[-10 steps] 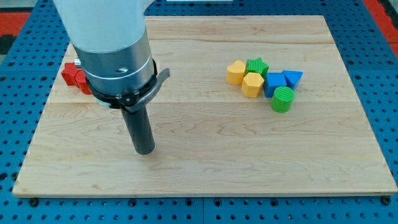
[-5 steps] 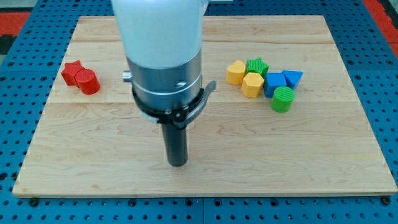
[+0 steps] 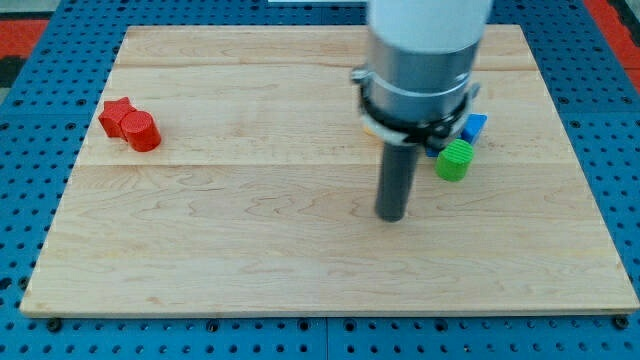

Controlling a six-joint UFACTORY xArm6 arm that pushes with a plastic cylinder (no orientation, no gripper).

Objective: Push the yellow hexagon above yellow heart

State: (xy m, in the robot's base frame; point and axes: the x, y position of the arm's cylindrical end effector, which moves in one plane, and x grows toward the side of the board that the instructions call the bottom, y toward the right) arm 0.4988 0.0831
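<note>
Nearest the view's bottom, my tip point(image 3: 392, 216) sits on bare wood of the board point(image 3: 250, 250), right of centre, with the dark rod rising straight up into the grey and white arm body point(image 3: 420, 60). There is no pincer on this arm to report as apart or together, only the rod.

Just up and to the view's right of my tip stands one green cylinder point(image 3: 455, 160), ribbed on its top, apart from the rod and not touching it. Behind that, two blue blocks peek out from the arm's right edge; the triangle's top shows, and a bit of the cube.

The yellow hexagon and the yellow heart are both hidden right now. The arm body covers the spot above my tip where the cluster lies, and only a thin yellowish sliver shows at the collar's left edge, too little to say which block it is. So which way the hexagon faces, and how its long axis lies, cannot be told.

Far over at the view's left, well apart from everything else, two red blocks touch each other: one red star point(image 3: 117, 113) and one red cylinder point(image 3: 142, 131) just down and right of it.

No writing or labels can be read anywhere. Blue pegboard point(image 3: 40, 120) surrounds the board.
</note>
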